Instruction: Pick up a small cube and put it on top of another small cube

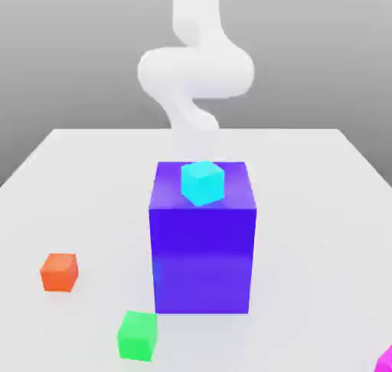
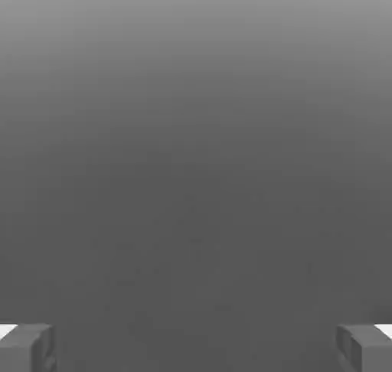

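A: What do we count on the white table (image 1: pixel 321 210)?

B: We count one big blue cube (image 1: pixel 203 263) in the middle, one cyan cube (image 1: pixel 202 183) resting on its top, one orange cube (image 1: pixel 59 272) to the exterior view's left, one green cube (image 1: pixel 138 335) near the front edge, and one small cube (image 1: pixel 386 360), magenta, at the near right corner, cut by the frame.

A: And the gripper (image 2: pixel 196 347)?

B: We see its two fingers (image 2: pixel 27 347) spread wide apart, with nothing between them. The white arm (image 1: pixel 195 68) rises behind the blue cube.
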